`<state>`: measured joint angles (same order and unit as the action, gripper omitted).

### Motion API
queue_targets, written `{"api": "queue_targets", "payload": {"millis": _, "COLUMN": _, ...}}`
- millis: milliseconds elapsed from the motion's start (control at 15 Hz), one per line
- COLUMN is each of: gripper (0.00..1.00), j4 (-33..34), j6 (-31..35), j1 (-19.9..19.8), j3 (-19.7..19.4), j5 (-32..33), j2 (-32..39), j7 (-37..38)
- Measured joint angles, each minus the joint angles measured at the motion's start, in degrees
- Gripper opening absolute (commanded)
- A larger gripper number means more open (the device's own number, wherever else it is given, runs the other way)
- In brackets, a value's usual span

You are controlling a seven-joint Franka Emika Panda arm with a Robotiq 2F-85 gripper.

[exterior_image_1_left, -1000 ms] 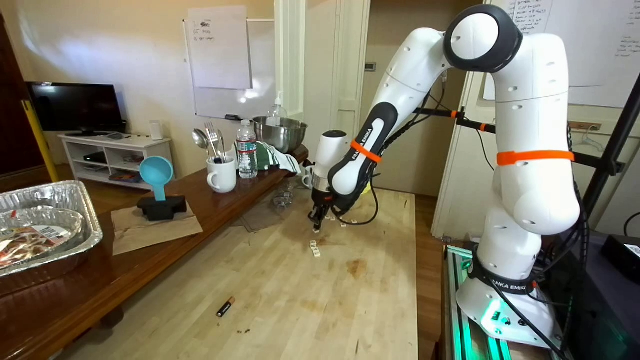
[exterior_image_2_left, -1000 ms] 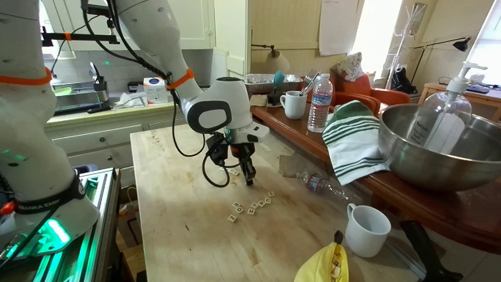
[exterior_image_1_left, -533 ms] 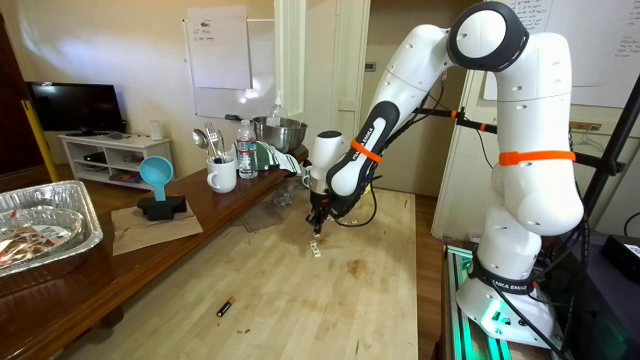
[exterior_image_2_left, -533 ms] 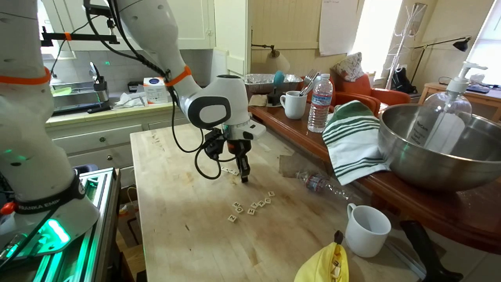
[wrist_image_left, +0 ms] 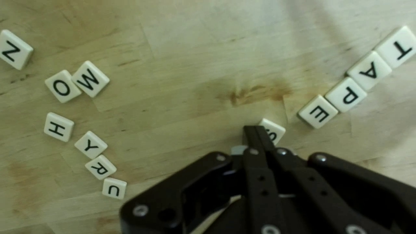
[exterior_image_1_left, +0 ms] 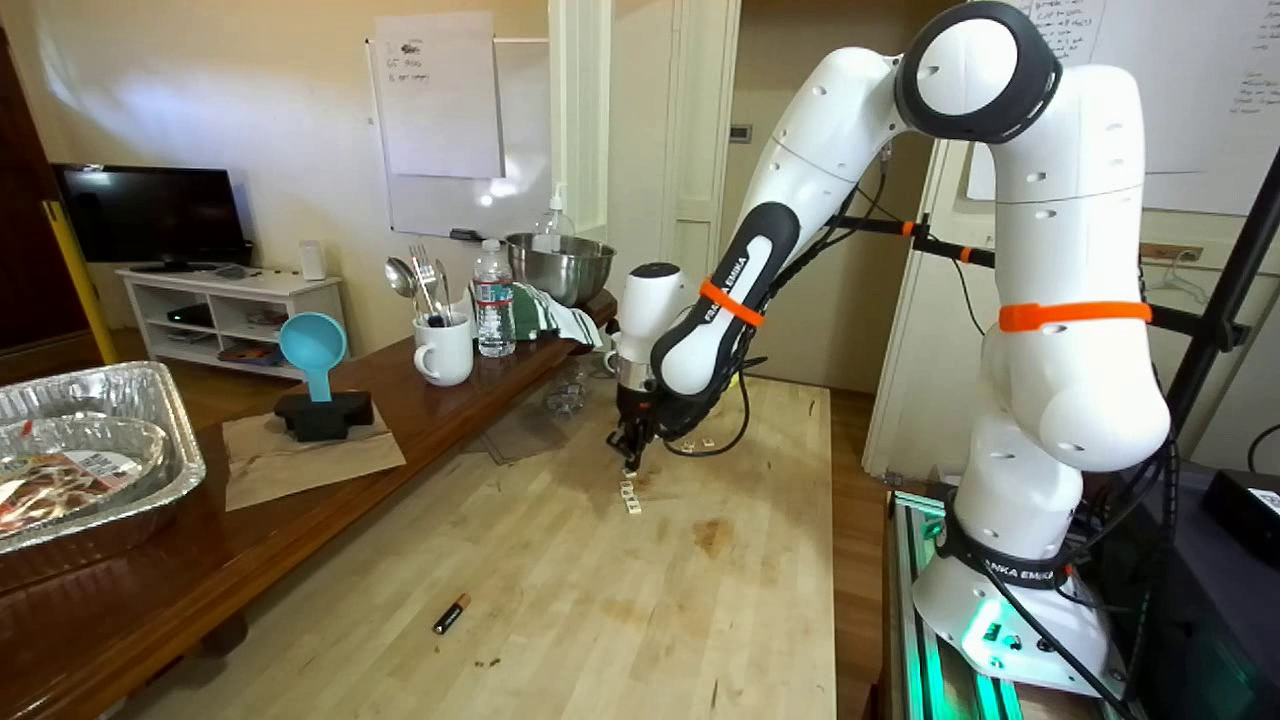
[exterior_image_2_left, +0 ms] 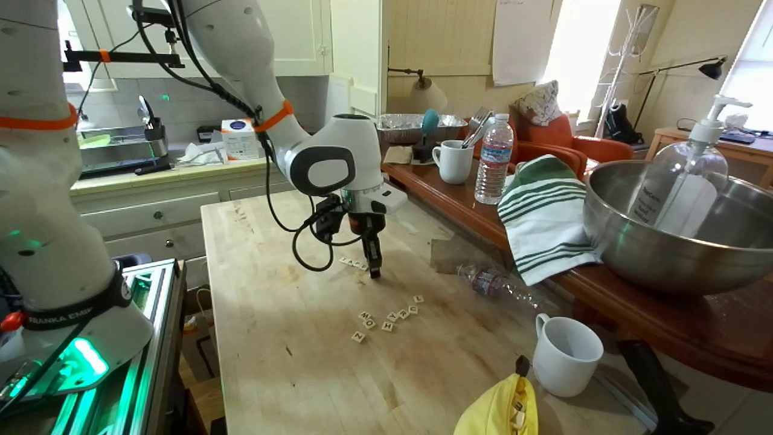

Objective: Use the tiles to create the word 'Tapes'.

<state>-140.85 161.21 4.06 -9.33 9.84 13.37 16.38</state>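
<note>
Far left in the wrist view, it's the N tile! Then the H tile on its own, the O tile touching the W tile, and below them the Y tile, R tile and U tile, strung downward. On to the gripper: fingers together, side against side, tips masking part of the S tile; whether they touch it, I cannot tell. And right of that, a little apart, a tight slanted row: E tile, P tile, A tile, T tile! Letters read plainly here; an exterior view shrinks them to pale specks, yet hands us a copper-topped battery on the wooden table.

Containers now, left to right. A foil tray, and nested in it, in an exterior view only, a smaller foil pan, its contents hard to make out. A white mug bristling with a spoon and forks. In an exterior view, a yellow pouch gapes, pale pieces in its mouth, a second white mug just beside it. And last, seen in both exterior views, a steel bowl with a pump bottle in it.
</note>
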Motion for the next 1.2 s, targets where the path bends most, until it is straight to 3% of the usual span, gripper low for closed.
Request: {"api": "queue_targets", "payload": {"millis": 1200, "gripper": 0.00, "j4": 0.30, "j6": -1.63, "j1": 0.74, "j3": 1.35, "j5": -1.40, "j2": -0.17, "j7": 4.87}}
